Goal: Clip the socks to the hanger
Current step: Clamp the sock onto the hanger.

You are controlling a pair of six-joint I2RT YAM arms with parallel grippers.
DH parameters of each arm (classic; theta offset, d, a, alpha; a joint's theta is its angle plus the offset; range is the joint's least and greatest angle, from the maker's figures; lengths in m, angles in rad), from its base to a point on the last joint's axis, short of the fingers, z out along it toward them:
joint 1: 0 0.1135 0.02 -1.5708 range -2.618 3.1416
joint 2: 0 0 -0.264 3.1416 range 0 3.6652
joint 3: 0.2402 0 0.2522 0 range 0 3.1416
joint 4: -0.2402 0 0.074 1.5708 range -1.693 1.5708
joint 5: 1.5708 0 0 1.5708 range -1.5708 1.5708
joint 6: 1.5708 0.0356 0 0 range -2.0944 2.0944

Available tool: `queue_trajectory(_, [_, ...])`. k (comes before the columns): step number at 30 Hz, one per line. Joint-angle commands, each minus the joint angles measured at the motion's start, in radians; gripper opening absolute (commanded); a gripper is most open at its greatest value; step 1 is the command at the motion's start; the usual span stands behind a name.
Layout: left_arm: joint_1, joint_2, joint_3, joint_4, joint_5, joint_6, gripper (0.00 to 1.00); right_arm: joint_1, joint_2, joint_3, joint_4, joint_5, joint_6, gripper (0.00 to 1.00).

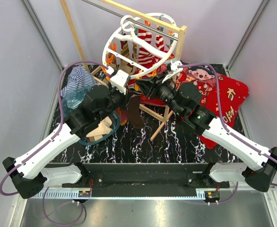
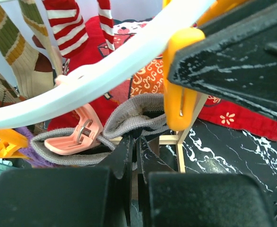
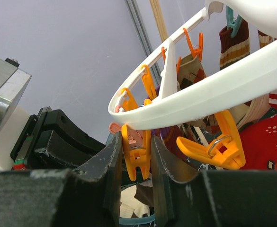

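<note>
Squeezing an orange clip (image 3: 137,165) between its two fingers, the right claw (image 3: 134,142) is nearly closed on it, a grip that I judge is meant to spread the clip's mouth for a sock. The clip hangs from the outer ring of the hanger (image 3: 214,80), which itself hangs from a wooden frame (image 1: 169,23) over the back of the surface (image 1: 143,146). Just beside it the left claw (image 2: 133,144) is closed tight and seems to pinch the cuff of a grey sock (image 2: 133,111). It holds the cuff up under the ring, right next to that clip, so that the edge can be fed in. The cuff is near the clip but, as far as the left wrist view shows, not yet inside it. A pink clip (image 2: 76,139) lies against the same sock further along the cuff; whether it bites the cloth I cannot tell. Other socks, red-white striped socks (image 1: 150,47) among them, hang pegged on the far side of the hanger, so the job looks partly done. More seem to wait in a basket (image 1: 93,142) under the left arm. Next the cuff must go into the clip's mouth before the right claw lets go; released too soon, the clip would snap on nothing
</note>
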Motion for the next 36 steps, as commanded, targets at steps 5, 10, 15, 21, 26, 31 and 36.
queue_trajectory(5, [-0.001, -0.031, 0.036, -0.01, 0.037, 0.041, 0.0, -0.008, -0.019, 0.003, 0.042, -0.02, -0.019, 0.0])
queue_trajectory(10, [-0.001, -0.029, 0.053, -0.011, 0.031, 0.063, 0.0, -0.008, -0.019, 0.003, 0.042, -0.02, -0.022, 0.0])
queue_trajectory(15, [-0.001, -0.025, 0.077, -0.015, 0.052, 0.064, 0.0, -0.008, -0.013, 0.003, 0.042, -0.026, -0.025, 0.0])
queue_trajectory(21, [0.0, -0.026, 0.087, -0.01, 0.064, 0.064, 0.0, -0.008, -0.008, 0.005, 0.043, -0.039, -0.032, 0.0])
queue_trajectory(26, [0.004, -0.025, 0.094, -0.007, 0.066, 0.058, 0.0, -0.007, -0.011, 0.005, 0.045, -0.051, -0.034, 0.0])
queue_trajectory(31, [0.013, -0.015, 0.108, -0.013, 0.068, 0.051, 0.0, -0.008, -0.011, 0.002, 0.045, -0.066, -0.039, 0.0])
queue_trajectory(36, [0.025, -0.009, 0.145, -0.016, 0.078, 0.02, 0.0, -0.007, -0.008, 0.0, 0.046, -0.08, -0.04, 0.0])
